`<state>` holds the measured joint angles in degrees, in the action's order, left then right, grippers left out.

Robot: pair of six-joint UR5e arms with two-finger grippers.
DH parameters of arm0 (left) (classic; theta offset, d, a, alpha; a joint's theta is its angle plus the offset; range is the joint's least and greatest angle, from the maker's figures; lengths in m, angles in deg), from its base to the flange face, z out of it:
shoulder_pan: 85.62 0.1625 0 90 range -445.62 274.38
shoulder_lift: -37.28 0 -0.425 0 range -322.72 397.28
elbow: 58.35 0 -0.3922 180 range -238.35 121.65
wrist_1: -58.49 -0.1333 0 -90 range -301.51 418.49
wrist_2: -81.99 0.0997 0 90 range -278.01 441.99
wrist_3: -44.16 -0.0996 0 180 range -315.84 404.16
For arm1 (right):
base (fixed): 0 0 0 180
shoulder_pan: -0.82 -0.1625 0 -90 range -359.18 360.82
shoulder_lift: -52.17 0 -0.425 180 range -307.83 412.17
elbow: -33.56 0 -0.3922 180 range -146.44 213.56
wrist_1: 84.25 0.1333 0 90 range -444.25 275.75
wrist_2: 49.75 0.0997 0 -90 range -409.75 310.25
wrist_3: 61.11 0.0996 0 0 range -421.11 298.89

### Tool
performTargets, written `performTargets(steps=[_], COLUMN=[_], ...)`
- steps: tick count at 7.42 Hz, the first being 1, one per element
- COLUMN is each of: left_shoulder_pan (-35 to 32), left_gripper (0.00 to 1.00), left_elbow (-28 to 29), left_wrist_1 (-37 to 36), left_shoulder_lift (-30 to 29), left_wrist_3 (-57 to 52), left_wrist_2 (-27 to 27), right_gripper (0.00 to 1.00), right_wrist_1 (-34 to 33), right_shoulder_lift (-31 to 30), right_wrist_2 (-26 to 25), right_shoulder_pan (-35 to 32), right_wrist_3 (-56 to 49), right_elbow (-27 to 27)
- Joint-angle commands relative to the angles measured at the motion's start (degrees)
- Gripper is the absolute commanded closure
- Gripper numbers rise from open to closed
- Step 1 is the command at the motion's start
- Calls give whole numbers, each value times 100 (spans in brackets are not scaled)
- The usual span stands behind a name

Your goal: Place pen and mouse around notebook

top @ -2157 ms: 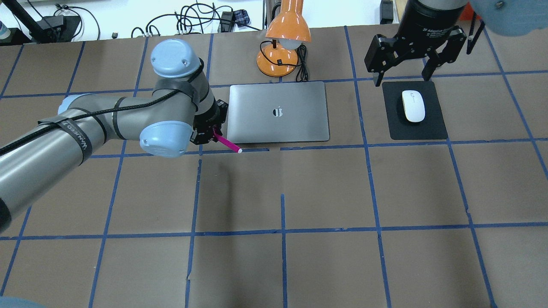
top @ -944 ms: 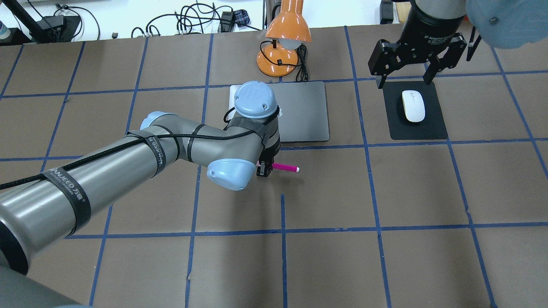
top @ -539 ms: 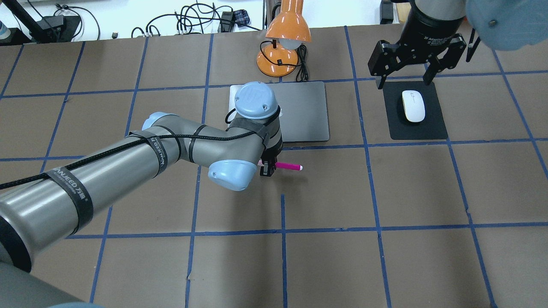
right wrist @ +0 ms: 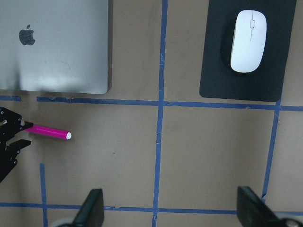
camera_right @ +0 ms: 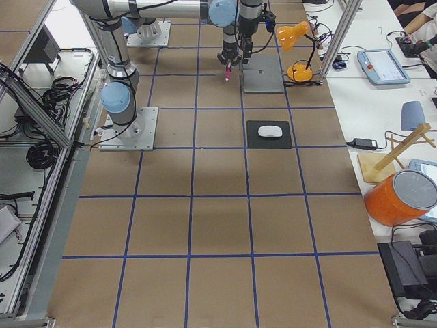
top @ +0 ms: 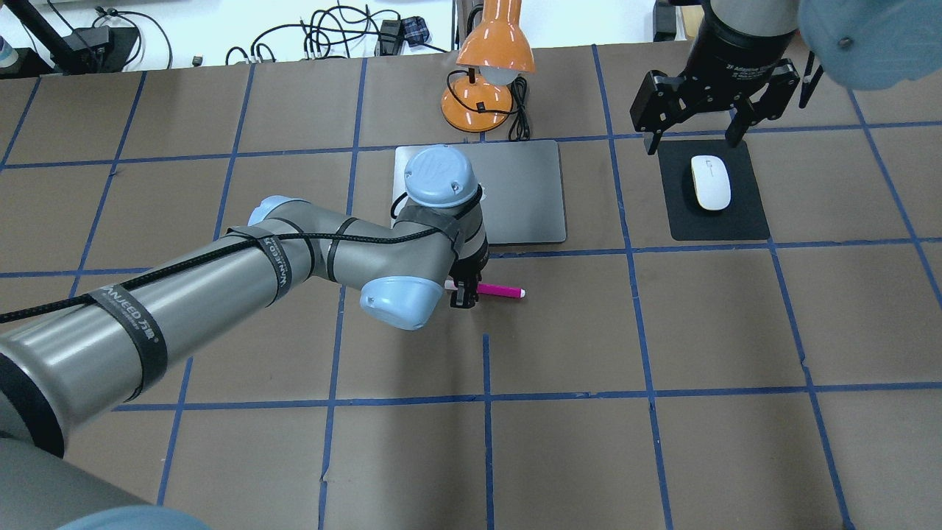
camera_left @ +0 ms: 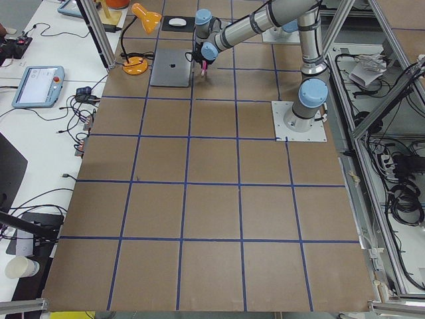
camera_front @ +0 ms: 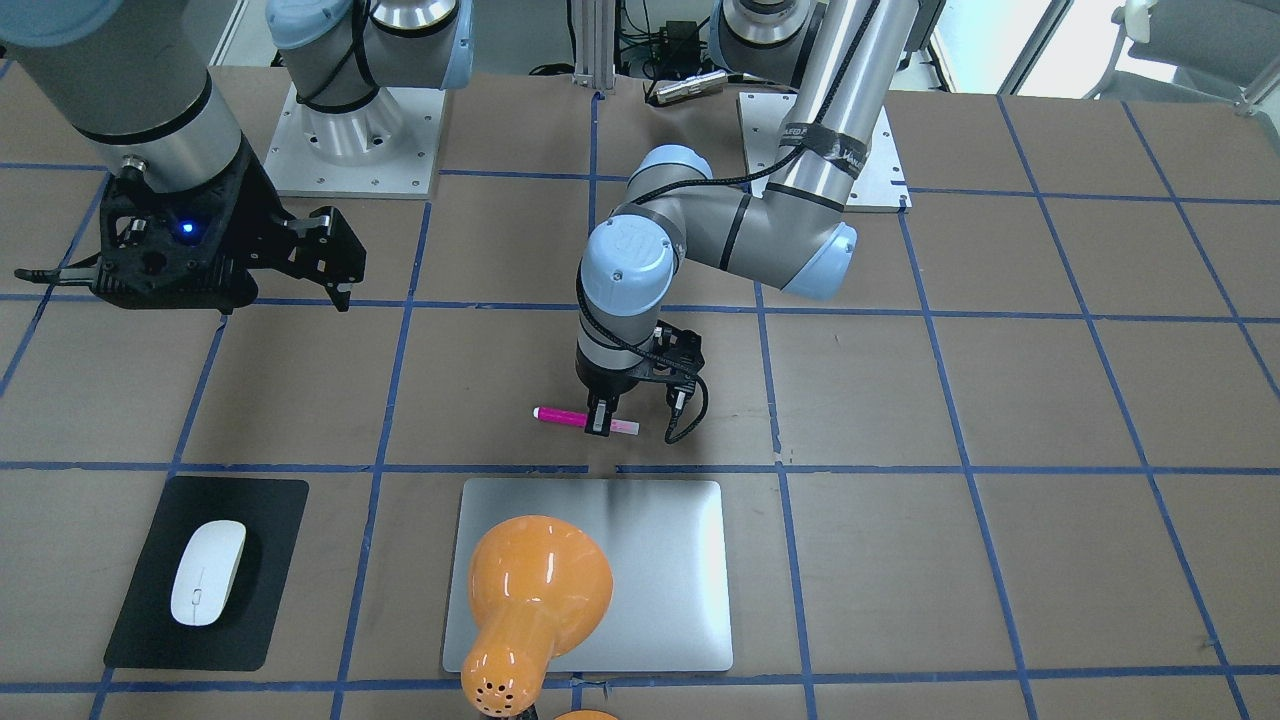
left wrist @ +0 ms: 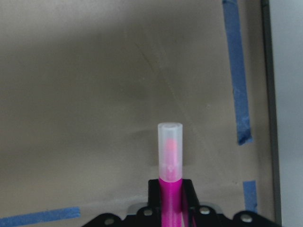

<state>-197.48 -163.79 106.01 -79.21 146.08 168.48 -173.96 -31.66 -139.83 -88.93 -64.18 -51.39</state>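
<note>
printed words and marks on the robot arms and the notebook

the black fabric strap [top: 137, 333] around the thick grey tube of the left arm carries "wanjeed" in white letters, followed by a few characters too small to make out; a second black strap [top: 277, 259] further along the same arm shows the same word. the black round collar of the right arm [top: 742, 65] bears white print that begins "2f adaptive", the rest unreadable. the large flat silver-grey metallic notebook [right wrist: 61, 52] has a dark apple-shaped logo [right wrist: 27, 36] on its lid and no lettering. the pale blue round joint cap [camera_front: 628, 252] of the left arm shows a faint raised mark that looks like "ur".
</note>
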Motion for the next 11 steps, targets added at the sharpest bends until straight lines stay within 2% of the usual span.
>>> performTargets(steps=[1, 4, 5, 6, 7, 8, 10, 11], left_shoulder_pan=[50, 628, 804, 989, 1182, 1419, 1894, 2122], left_gripper=[2, 0, 0, 0, 0, 0, 0, 0], left_elbow=[50, 68, 77, 77, 103, 190, 366, 489], left_wrist_1=[73, 372, 529, 722, 985, 1153, 1775, 2344], left_shoulder_lift=[91, 364, 495, 644, 846, 987, 1364, 1636], left_wrist_3=[-528, -3668, -4358, -5409, -6411, -7239, -8663, -9481], left_wrist_2=[8, -27, 16, 173, 575, 640, 632, 640], right_gripper=[0, 0, 0, 0, 0, 0, 0, 0], right_wrist_1=[-3, -3, -3, -3, -3, -3, -3, -3], right_shoulder_lift=[8, 8, 8, 16, 16, 16, 8, 8], right_wrist_2=[-1, -10, -10, -10, -10, -19, -1, -1], right_shoulder_pan=[1, 1, 1, 9, 9, 9, 1, 1], right_wrist_3=[-1, 17, 17, 8, 8, -1, 25, 17], right_elbow=[-4, -4, -4, -4, -4, -4, -4, -4])
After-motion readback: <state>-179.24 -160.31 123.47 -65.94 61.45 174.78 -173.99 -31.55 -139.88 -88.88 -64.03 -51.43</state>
